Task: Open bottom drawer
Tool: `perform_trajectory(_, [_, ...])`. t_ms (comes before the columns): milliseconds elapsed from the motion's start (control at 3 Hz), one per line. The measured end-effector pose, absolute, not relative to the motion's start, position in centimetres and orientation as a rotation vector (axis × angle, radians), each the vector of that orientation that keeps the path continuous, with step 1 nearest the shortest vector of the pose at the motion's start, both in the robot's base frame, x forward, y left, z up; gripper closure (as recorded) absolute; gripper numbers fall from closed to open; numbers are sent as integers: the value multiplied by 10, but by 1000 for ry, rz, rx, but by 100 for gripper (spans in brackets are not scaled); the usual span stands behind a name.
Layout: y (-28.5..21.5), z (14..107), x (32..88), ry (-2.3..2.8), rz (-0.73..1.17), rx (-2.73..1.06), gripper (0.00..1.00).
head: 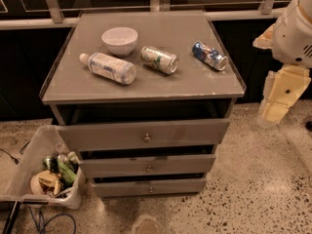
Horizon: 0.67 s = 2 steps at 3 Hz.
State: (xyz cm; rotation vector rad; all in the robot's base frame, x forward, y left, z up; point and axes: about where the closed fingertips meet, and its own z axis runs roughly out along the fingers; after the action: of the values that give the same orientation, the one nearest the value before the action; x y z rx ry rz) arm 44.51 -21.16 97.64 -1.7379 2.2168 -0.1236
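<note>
The desk [146, 84] stands at the centre of the view on a speckled floor [253, 189] and carries three grey drawer fronts. The top drawer [146, 134] is widest, and the middle drawer [146, 165] is narrower. The bottom drawer [148, 186] is the narrowest and lies lowest, just above the floor, with a dark gap above its front. A white bin [34, 150] holding rubbish sits on the floor beside the desk's left side. The robot arm [292, 28] enters at the right edge.

The hand [275, 106] hangs to the right of the desk, clear of it, above the level of the desk top. The bottom drawer is below it and well to its left. The hand is open.

On the desk top lie a plastic bottle [108, 67], a white bowl [120, 40], a green can [159, 59] and a blue can [209, 55]. A small round knob [150, 189] sits at the centre of the bottom drawer front.
</note>
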Motion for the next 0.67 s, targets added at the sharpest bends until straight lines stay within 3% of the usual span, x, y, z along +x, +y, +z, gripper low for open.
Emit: perform_trajectory(667, [-211,905,484,2208,6,-1705,0])
